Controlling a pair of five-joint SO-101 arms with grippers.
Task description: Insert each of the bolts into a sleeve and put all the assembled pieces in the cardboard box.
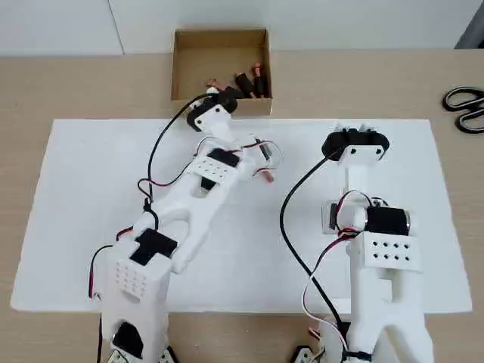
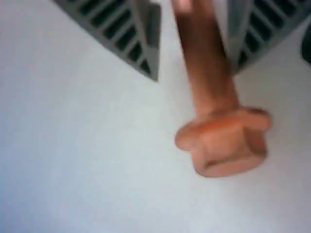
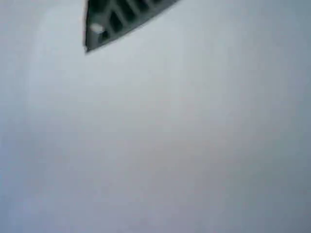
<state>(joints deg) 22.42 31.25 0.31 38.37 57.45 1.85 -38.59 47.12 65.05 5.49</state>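
On the left of the table (image 1: pixel 76 83), the left arm stretches forward over the white sheet (image 1: pixel 91 197). The left gripper (image 1: pixel 219 102) is over the sheet, short of the cardboard box (image 1: pixel 206 54). In the left wrist view, its two grey ribbed fingers (image 2: pixel 121 34) stand a little apart with the orange bolt (image 2: pixel 218 141) between them. The shank runs up through the gap and out of the picture. One finger lies against the shank. The other shows a thin strip of white between itself and the shank, so the fingers are closed down nearly to the shank's width, and the bolt hangs in this pinch. Its flanged hex head points away from the fingertips, above the white sheet and clear of both pads.

The cardboard box sits on the bare table just beyond the sheet's far edge, roughly midway across. Several assembled pieces (image 1: pixel 243 82), dark sleeves with orange bolt ends showing, lie together against its near right corner.

Further right, the right arm stands over the sheet, and the right gripper (image 1: pixel 355 138) is near the sheet's far edge, well apart from the box. It holds nothing that can be seen, and whether it is open or closed cannot be told.

At the far right edge of the table, a pair of black-handled scissors (image 1: pixel 465 106) lies off the sheet.
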